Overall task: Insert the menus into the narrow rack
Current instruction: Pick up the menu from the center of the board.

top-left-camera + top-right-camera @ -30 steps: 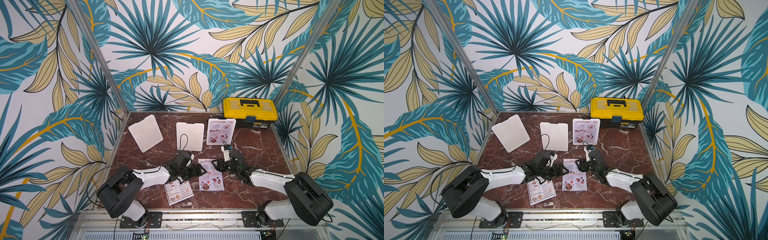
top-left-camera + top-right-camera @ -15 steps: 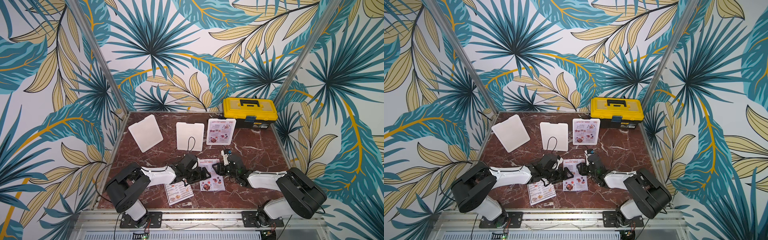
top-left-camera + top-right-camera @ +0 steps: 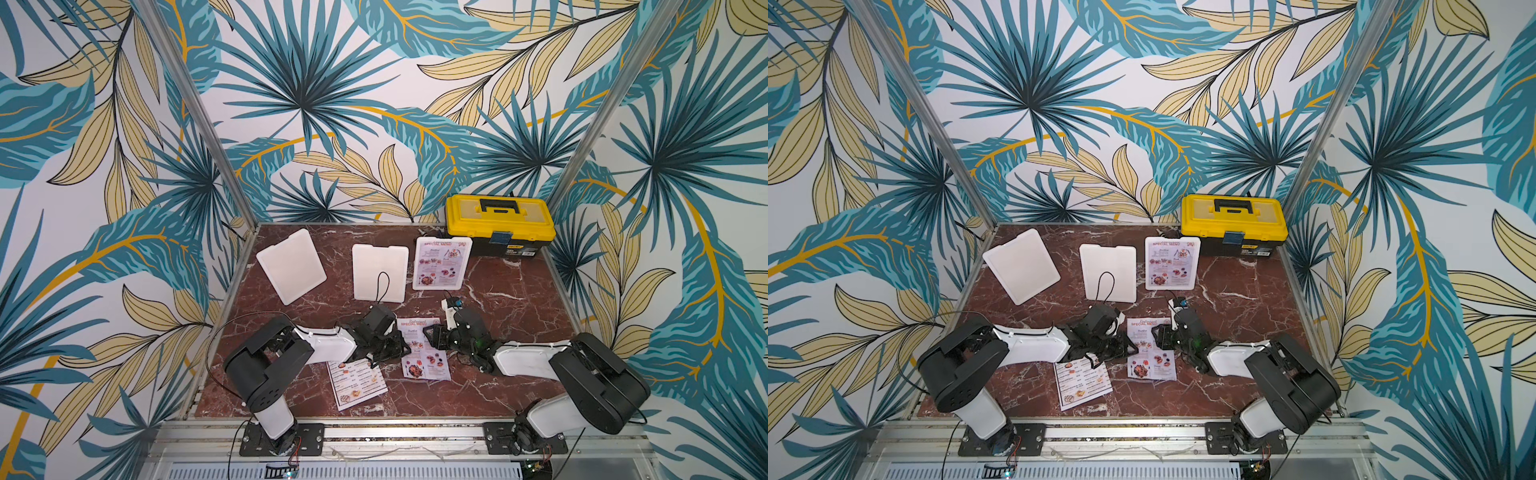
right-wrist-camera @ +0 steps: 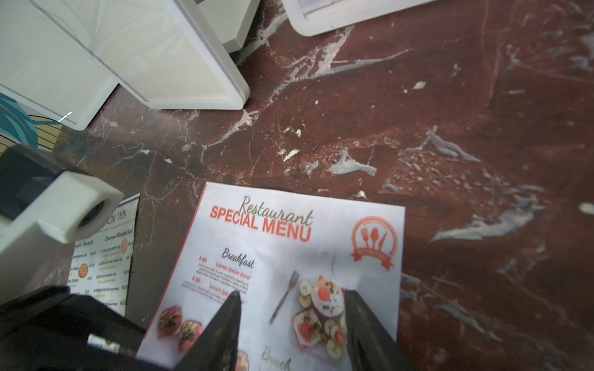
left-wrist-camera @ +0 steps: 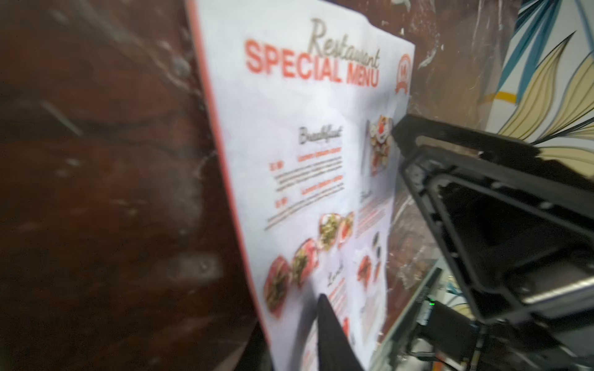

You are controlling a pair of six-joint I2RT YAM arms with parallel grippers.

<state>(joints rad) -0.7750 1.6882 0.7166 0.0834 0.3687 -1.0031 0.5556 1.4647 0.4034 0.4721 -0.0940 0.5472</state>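
Holding right gripper (image 4: 292, 297) over the loose SPECIAL MENU sheet (image 3: 424, 353), jaws spread wide, both tips down on its upper half beside the egg-and-fruit photo. Holding left gripper (image 3: 400, 353) at the opposite long edge of that sheet; catching both fingers in the left wrist view, lying on either side of the paper's red-bordered edge, picture blurred, so not managing to tell pinching from merely pressed together there. Finding the sheet lying on the marble tabletop (image 3: 498, 316), mid-table between both grippers, title end pointing toward the back wall. Seeing the DIM SUM INN menu (image 3: 358, 384) nearer the front edge, close to the sheet but not touching, one corner tucked under the left arm (image 3: 324, 347). Spotting the second SPECIAL MENU (image 3: 441, 264) sitting in a white frame (image 3: 436, 287) at the back, just in front of the yellow toolbox (image 3: 498, 220). Noting a blank white frame (image 3: 379, 272) left of that and a second blank white frame (image 3: 291, 266) further left, black cable (image 3: 383, 282) looping across the nearer one.
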